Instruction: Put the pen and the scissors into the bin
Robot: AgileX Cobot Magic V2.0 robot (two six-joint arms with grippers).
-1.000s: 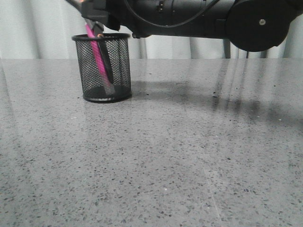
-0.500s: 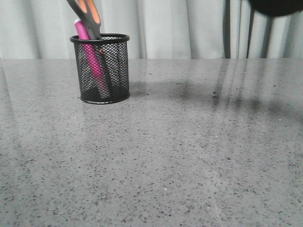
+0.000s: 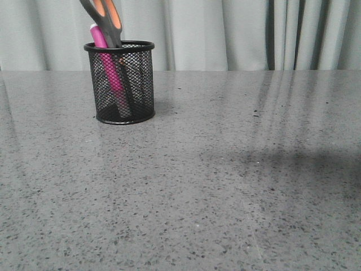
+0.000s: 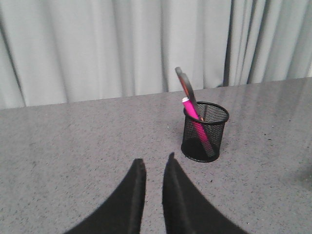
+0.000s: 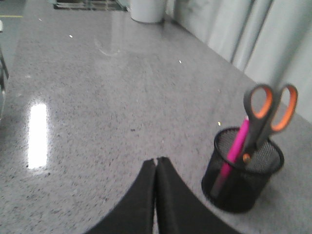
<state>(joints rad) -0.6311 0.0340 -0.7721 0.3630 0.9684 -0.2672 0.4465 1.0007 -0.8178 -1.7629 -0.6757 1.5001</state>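
The bin [image 3: 119, 82] stands near the bench's far left corner, with the pen [image 3: 107, 62] and scissors [image 3: 108, 22] leaning inside it, handles up. The left gripper [image 4: 154, 168] hangs slightly spread and empty; the right gripper [image 5: 155, 162] is pressed together, holding nothing.

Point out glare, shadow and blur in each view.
Front view: sharp, with a broad dark shadow across the table at right. Left wrist view: slightly soft, even light. Right wrist view: bright glare patch on the table; the scissors and cup look blurred.
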